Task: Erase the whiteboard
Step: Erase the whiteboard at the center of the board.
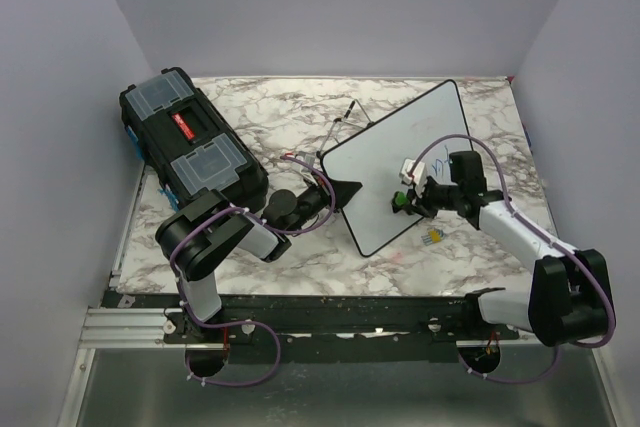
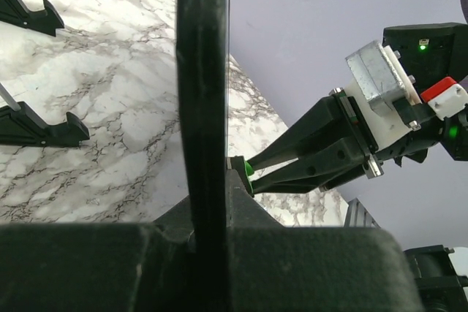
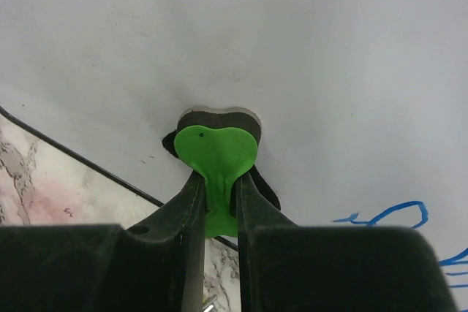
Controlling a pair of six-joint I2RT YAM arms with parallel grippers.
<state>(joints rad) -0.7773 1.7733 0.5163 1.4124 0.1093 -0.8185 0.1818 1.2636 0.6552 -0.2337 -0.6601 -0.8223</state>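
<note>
Whiteboard: the whiteboard [image 1: 390,147] is seen right of centre in the overhead view, set at a slant on the marble counter [image 1: 290,107]. It is lifted at a tilt, not lying flat.
Left gripper: the left gripper [image 1: 335,190] is clenched on the board's black frame at its left corner. In the left wrist view the frame is seen edge-on between the fingers.
Right gripper: the right gripper [image 1: 405,202] is clamped on the stem of a green eraser [image 3: 216,150].
Eraser: its dark pad is pressed against the board face, close to the board's edge.
Done: most of the board face is seen white and unmarked, so wiping is judged to be under way.
Left: blue strokes [image 3: 387,213] are seen at the lower right of the right wrist view, just beside the eraser, and a blue mark [image 1: 447,143] shows toward the board's upper right in the overhead view. These are judged to need wiping.
Writing: the blue strokes cannot be read as words.
Labels: a red label is seen on the black toolbox [image 1: 190,142] at upper left. Its text is too small to read, and no brand can be made out.
</note>
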